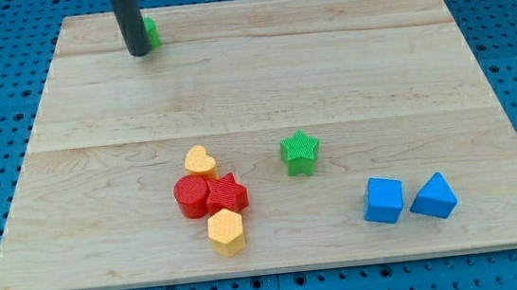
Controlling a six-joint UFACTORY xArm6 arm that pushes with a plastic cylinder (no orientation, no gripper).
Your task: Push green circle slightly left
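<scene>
One target only: green circle [151,31], near the top-left corner of the wooden board [328,72]. Largely hidden behind the dark rod, with only a green sliver showing at the rod's right edge. Round outline not confirmable from this view.

My tip [138,54]: just to the view's left of green circle and slightly toward the view's bottom. Touching or barely apart; cannot tell which. Plain rod end, with no jaws to spread or press together, and holding nothing.

Governing relation: as seen from my tip, green circle toward the view's right and a little up. Judged the wrong side for a leftward push. Probable requirement: pass around green circle to its right flank, then make a short stroke toward the view's left. Risk during the detour: grazing the block and nudging it rightward instead.

Well toward the view's bottom and right of green circle:
- green star [299,152]
- a tight cluster of yellow heart [200,160], red circle [188,197], red star [228,194] and yellow hexagon [226,231]
- farther right, blue cube [383,200] and blue triangle [433,197]

None near the push path.
</scene>
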